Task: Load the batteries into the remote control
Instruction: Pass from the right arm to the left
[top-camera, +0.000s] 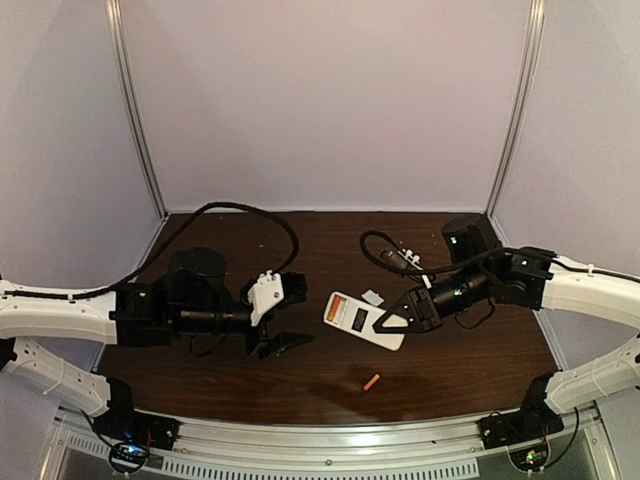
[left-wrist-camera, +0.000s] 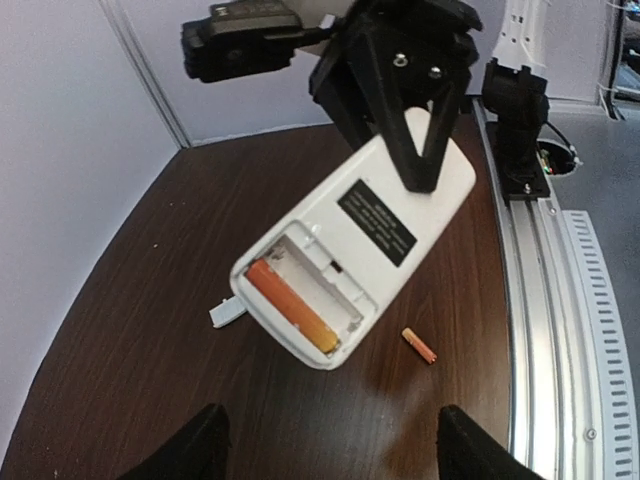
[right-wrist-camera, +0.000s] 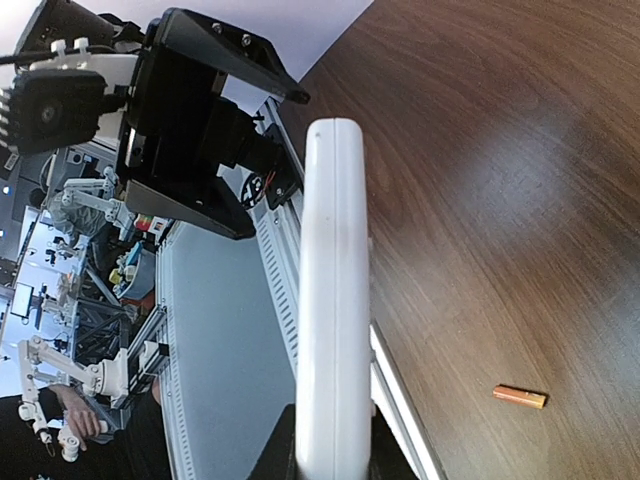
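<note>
The remote control (top-camera: 360, 320) is white back up with its battery slot open. One orange battery (left-wrist-camera: 293, 305) lies in the slot, beside an empty bay. The second battery (top-camera: 371, 381) lies loose on the table; it also shows in the left wrist view (left-wrist-camera: 419, 346) and the right wrist view (right-wrist-camera: 520, 397). My right gripper (top-camera: 392, 322) is shut on the remote's right end, seen edge-on in the right wrist view (right-wrist-camera: 333, 300). My left gripper (top-camera: 295, 315) is open and empty, just left of the remote, with its jaws spread wide (left-wrist-camera: 330, 462).
A small white cover piece (top-camera: 372, 297) lies on the table behind the remote's open end, also in the left wrist view (left-wrist-camera: 226, 312). My right arm's own black cable (top-camera: 395, 258) loops above its gripper. The metal rail (top-camera: 330, 438) runs along the near table edge.
</note>
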